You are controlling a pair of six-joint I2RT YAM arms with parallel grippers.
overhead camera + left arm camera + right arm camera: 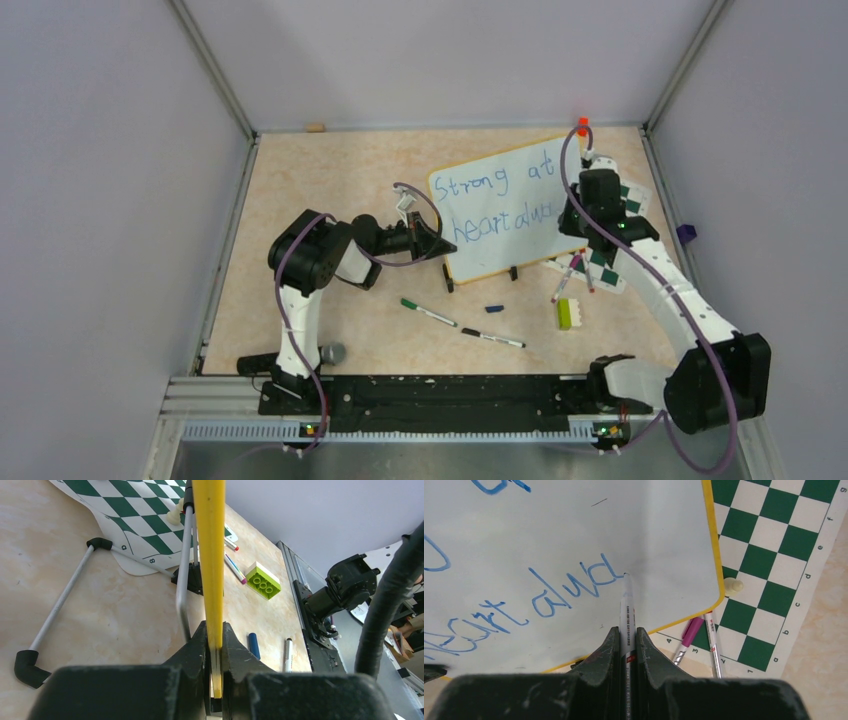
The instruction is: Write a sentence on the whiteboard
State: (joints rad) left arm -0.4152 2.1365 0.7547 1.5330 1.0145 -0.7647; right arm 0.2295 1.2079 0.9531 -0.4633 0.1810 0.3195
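Note:
The whiteboard [500, 215] stands tilted on the tan table on its black clip feet, its yellow rim [209, 555] running up the left wrist view. My left gripper [437, 243] [215, 630] is shut on that rim at the board's left edge. The sentence [497, 200] is in blue, "Strong at" above "heart alwa". My right gripper [588, 212] [627, 632] is shut on a white marker [626, 605]. The marker's tip touches the whiteboard [574, 530] just right of the last blue letters [569, 587].
A green-and-white chessboard [632, 205] [784, 555] lies under the board's right side, with a white pawn [734, 586] and two pens [689, 635] on it. A green-capped marker [428, 313], a black marker [492, 338], a blue cap [494, 309] and a lime brick [565, 314] lie in front.

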